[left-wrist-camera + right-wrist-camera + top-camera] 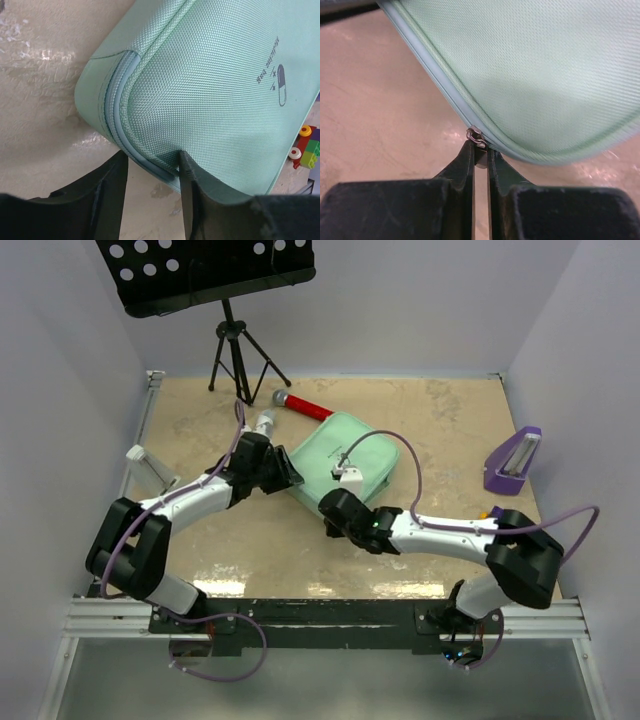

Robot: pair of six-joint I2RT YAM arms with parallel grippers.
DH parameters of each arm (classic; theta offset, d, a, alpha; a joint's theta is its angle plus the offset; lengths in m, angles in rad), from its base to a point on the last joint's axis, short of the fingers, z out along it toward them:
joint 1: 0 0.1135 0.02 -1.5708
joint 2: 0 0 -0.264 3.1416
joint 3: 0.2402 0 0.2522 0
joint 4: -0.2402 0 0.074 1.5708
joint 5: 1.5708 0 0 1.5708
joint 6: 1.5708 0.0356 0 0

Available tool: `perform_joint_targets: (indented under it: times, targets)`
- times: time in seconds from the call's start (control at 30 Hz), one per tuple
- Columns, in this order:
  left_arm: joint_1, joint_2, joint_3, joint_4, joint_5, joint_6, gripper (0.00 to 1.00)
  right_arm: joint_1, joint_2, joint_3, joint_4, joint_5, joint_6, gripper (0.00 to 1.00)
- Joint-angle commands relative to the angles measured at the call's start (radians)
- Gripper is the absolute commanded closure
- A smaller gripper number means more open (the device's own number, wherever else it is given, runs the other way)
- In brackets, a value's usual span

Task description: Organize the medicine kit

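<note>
Surface: beige marbled tabletop (450, 420), glossy toward the near edge.
Room: plain white walls (60, 340); black perforated music stand (205, 270) at the far-left corner; purple wedge stand (512, 462) by the right edge.
Kit: mint-green woven-fabric medicine kit (345, 465), zipped, lies flat mid-table.
Left gripper (152, 162): jaws half apart astride the kit's corner seam; can't tell if clamped.
Right gripper (480, 150): pinched closed on the small metal zipper pull (476, 136).

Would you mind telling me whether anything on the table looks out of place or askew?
The medicine kit lies askew, turned diagonal on the table, and a red-handled tool lies loose by its far corner. No spill or damage shows.
</note>
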Motion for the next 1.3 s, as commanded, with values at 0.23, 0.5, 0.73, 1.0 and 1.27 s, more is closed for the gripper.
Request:
perform_joint_targets:
  times: [0.23,0.5,0.73,1.0,1.27]
  targets:
    - [0.061,0.096,0.032,-0.028,-0.191,0.078,0.62,0.014,-0.260,-0.218,-0.130,-0.043,0.223,1.00]
    - [0.079,0.127,0.163,-0.129,-0.140,0.104,0.42,0.025,-0.138,-0.132,-0.073,-0.065,0.044,1.00]
    - [0.078,-0.113,0.023,-0.134,-0.082,0.094,0.30,0.057,0.047,0.090,-0.078,-0.029,-0.106,1.00]
    - [0.022,-0.250,-0.113,-0.059,0.003,0.026,0.27,0.101,0.252,0.324,-0.073,-0.038,-0.166,1.00]
    - [-0.071,-0.128,-0.100,-0.031,-0.078,0.008,0.30,0.101,0.209,0.249,-0.058,-0.040,-0.129,1.00]
